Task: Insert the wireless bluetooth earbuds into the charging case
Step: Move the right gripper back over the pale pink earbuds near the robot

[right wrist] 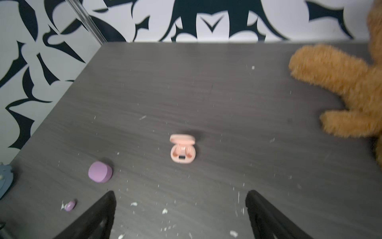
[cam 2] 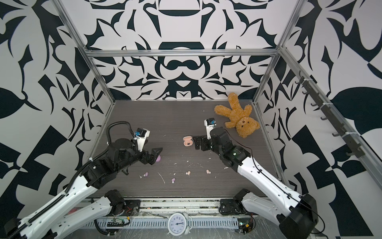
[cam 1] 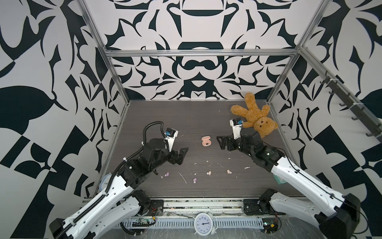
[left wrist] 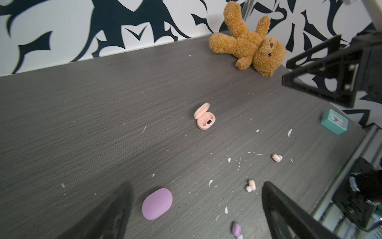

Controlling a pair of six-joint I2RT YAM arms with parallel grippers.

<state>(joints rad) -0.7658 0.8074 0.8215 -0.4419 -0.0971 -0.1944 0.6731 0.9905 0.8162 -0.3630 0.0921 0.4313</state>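
Pink case [cam 1: 206, 141]: on the grey table [cam 1: 165, 115] near its middle, lid up, both wells look empty, with a small dark window on the front
Right gripper [cam 1: 220, 142]: just beside the pink case, jaws spread wide with nothing between them
Purple case [left wrist: 157, 203]: closed, lying flat on the table below the left gripper
Left gripper [cam 1: 183, 155]: jaws fully apart, holding nothing
Pink earbuds [cam 1: 209, 172]: two, loose on the table nearer the front edge than the pink case, the second [cam 1: 228, 171] a little to its right, apart from it
Purple earbuds [cam 1: 167, 174]: two, in the same loose row further left, the second [cam 1: 194, 180] nearest the front
White scraps [cam 1: 183, 178]: scattered among the earbuds
Teddy bear [cam 1: 255, 117]: on its back in the far right corner
Alarm clock [cam 1: 203, 223]: white, in front of the table, with black numerals round the dial, the only writing that can be read
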